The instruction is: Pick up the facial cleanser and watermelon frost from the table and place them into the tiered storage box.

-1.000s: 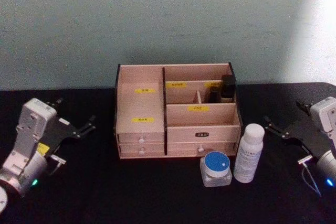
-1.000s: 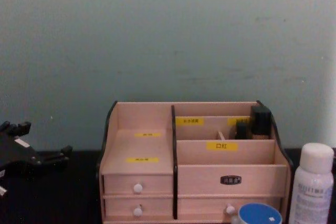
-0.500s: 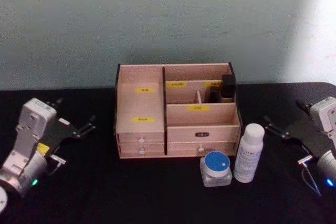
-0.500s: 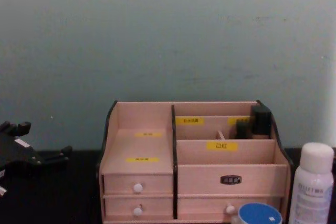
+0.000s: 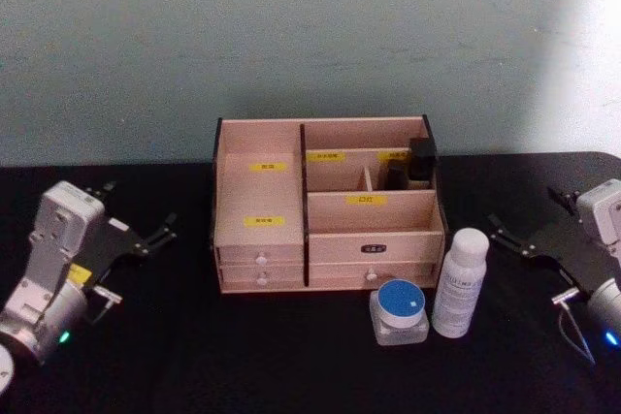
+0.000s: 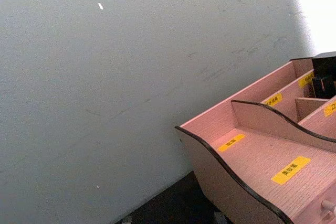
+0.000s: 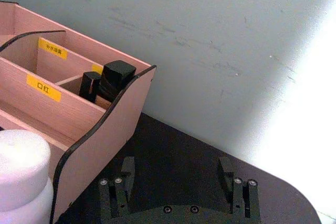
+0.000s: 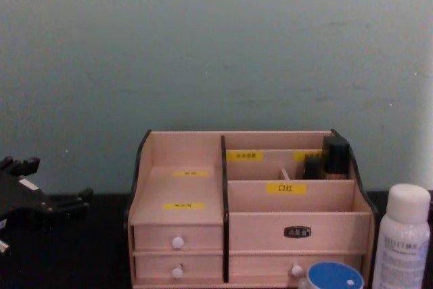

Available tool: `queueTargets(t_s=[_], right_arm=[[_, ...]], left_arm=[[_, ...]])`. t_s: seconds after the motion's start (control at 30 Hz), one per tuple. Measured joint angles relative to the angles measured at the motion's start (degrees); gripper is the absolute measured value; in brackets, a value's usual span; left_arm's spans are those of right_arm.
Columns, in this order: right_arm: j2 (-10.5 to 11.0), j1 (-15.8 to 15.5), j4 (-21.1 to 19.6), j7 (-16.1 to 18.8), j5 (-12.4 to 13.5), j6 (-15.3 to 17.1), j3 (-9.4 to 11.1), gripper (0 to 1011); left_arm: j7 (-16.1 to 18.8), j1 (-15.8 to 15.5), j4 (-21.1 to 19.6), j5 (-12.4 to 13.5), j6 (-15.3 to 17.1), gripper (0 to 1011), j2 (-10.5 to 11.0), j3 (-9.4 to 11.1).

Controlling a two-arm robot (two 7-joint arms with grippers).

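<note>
Jaws apart on both sides, nothing held: left gripper point(image 5: 139, 208) hovers left of the tiered storage box point(image 5: 374, 246), right gripper point(image 5: 524, 210) off to its right, each well clear. White bottle point(image 5: 459, 283) stands upright on the black table point(image 5: 194, 356) by the box's right front corner, blue-lidded jar point(image 5: 399, 310) just beside it, on its left.

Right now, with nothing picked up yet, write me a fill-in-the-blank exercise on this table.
The clear jar before the light wooden tiered storage box has a ___ lid. The tall white bottle stands on the jar's ___ side. The left gripper and the right gripper are both ___, holding nothing. Small black items sit in the box's back ___ compartment.
Missing: blue; right; open; right.
</note>
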Motion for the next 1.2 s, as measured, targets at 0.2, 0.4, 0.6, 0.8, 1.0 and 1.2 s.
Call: queueTargets(t_s=[0.2,0.4,0.6,0.8,1.0,1.2], right_arm=[[0.56,-2.09,-2.12,1.38,1.33,0.46,1.71,1003],[2.40,-5.94,-5.91,3.91,4.23,2.07,3.89,1002],[4.14,-9.72,-9.38,6.49,7.17,3.58,5.85,1002],[6.37,-13.92,-13.35,10.11,10.59,5.72,8.09,1003],[8.07,-17.15,-16.41,13.49,13.40,7.48,9.97,1003],[7.93,-18.54,-17.89,16.95,16.41,8.73,11.15,1003]], left_arm=[[0.00,0.00,0.00,0.00,0.00,1001,0.00,0.00],[0.00,0.00,0.00,0.00,0.00,1001,0.00,0.00],[0.00,0.00,0.00,0.00,0.00,1001,0.00,0.00],[0.00,0.00,0.00,0.00,0.00,1001,0.00,0.00],[0.00,0.00,0.00,0.00,0.00,1001,0.00,0.00],[0.00,0.00,-0.01,0.00,0.00,1001,0.00,0.00]])
